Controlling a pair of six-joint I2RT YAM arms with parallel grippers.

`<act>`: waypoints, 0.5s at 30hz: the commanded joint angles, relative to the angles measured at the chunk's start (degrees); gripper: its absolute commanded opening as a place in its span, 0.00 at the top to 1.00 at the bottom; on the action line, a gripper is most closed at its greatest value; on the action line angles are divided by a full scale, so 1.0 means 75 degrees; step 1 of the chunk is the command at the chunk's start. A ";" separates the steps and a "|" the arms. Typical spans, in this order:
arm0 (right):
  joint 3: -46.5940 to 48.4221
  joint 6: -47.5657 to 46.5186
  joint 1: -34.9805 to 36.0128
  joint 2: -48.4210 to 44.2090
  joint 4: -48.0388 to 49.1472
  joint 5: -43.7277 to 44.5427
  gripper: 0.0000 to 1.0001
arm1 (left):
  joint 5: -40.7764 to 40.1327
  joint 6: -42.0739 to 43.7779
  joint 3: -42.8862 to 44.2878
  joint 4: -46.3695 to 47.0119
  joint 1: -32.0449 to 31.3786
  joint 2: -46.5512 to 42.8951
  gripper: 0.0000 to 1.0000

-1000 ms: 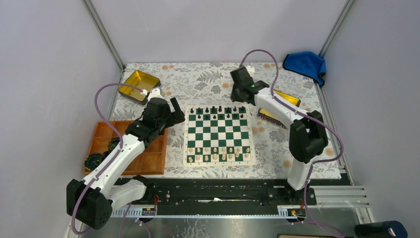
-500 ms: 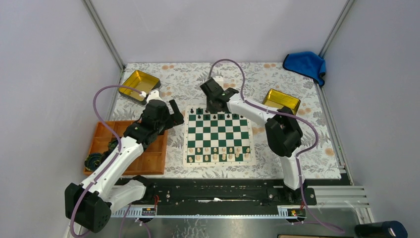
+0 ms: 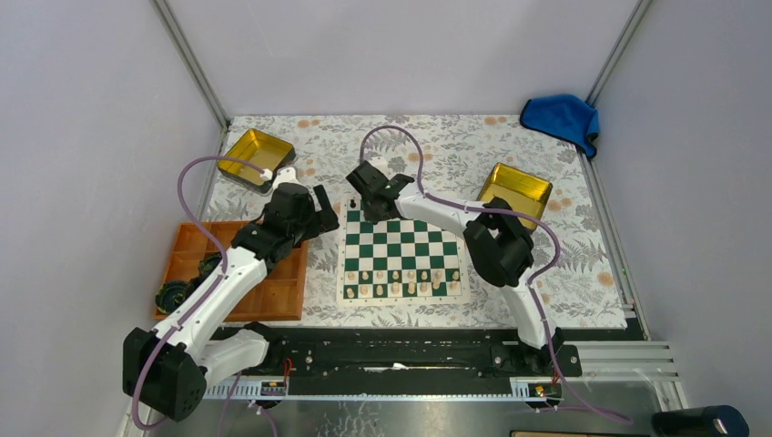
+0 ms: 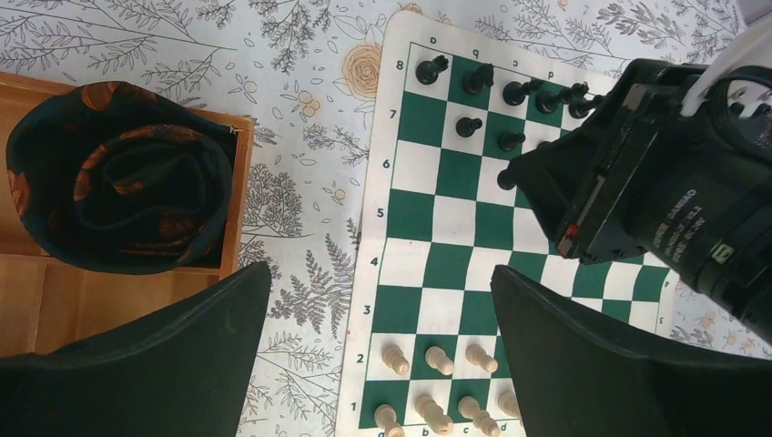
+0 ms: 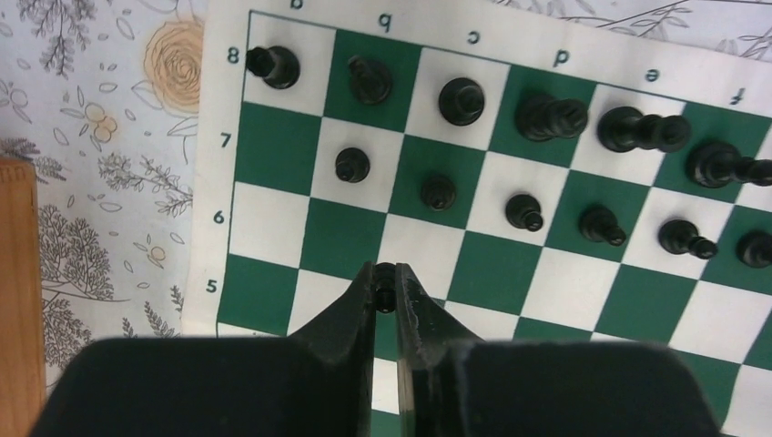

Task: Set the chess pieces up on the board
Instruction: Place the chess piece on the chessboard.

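at the left, by the orange tray, our left claw hangs wide open and empty just beside the board. our right claw has swung across from the gold tin side to the board's far left corner, pinched tight on a black pawn. the a7 square lies bare (the only gap in that pawn row in view), so we judge the pawn belongs there.
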 commanded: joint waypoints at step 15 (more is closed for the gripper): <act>0.0418 -0.0338 0.0349 0.0471 -0.0125 -0.0063 0.98 | 0.0067 0.0159 -0.0053 0.0116 0.0029 0.0076 0.01</act>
